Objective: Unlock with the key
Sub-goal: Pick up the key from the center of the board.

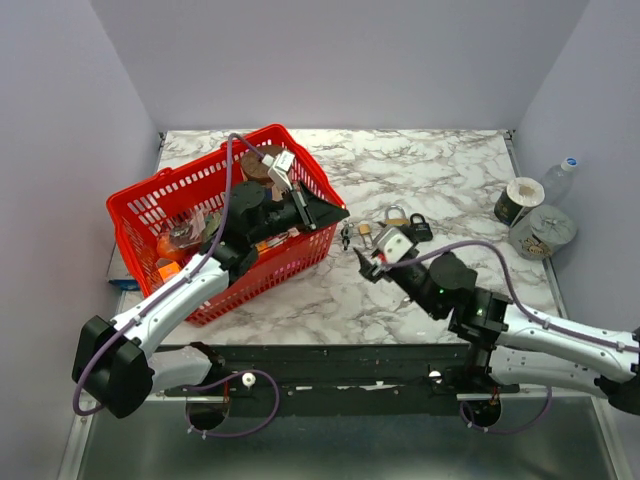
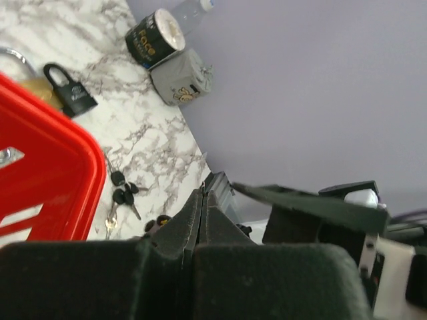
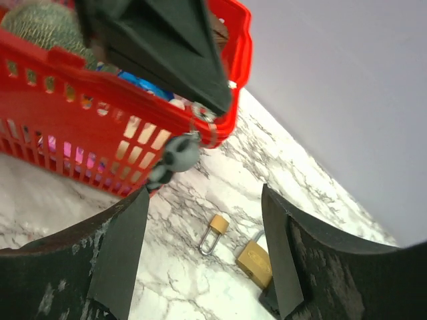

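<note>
My left gripper reaches out over the right rim of the red basket and is shut on the ring of a key bunch. In the right wrist view the keys dangle from its black tip. The left wrist view shows its fingers pressed together, with black-headed keys beside them. A small brass padlock, a larger brass padlock and a black padlock lie on the marble. My right gripper is open and empty, just near of the padlocks and below the hanging keys.
The basket holds several items and fills the left of the table. A black-wrapped tissue roll, a grey-wrapped tissue roll and a clear bottle stand at the right edge. Walls close in the left, back and right.
</note>
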`<state>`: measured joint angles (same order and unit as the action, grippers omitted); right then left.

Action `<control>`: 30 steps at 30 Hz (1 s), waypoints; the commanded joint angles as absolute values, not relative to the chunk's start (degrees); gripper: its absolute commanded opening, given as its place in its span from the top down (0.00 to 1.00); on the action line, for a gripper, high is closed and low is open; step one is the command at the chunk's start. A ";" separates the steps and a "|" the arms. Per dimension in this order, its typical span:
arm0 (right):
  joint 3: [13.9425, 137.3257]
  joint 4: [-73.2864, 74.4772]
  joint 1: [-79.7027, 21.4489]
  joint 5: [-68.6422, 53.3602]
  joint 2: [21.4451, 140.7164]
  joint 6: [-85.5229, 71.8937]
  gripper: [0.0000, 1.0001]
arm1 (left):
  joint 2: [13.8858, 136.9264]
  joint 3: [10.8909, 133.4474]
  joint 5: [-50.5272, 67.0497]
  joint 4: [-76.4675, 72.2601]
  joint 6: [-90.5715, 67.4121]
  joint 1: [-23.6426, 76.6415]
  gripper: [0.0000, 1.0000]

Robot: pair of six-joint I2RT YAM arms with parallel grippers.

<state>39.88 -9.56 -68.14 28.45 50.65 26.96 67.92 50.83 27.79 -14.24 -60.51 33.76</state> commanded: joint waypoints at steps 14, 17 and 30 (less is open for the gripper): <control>43.06 -17.31 -39.20 -32.77 47.90 -25.30 0.39 | 61.97 42.63 43.85 -43.33 -44.65 33.14 1.00; 43.33 -20.56 -39.20 -35.33 49.92 -27.86 0.45 | 60.91 42.10 44.21 -43.77 -45.09 33.22 1.00; 45.17 -23.04 -42.44 -31.05 54.84 -27.43 0.51 | 59.15 41.22 42.36 -43.51 -44.74 33.13 1.00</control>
<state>41.95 -23.33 -40.21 -35.00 54.76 -29.56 59.55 42.02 42.06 -40.88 -46.33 33.36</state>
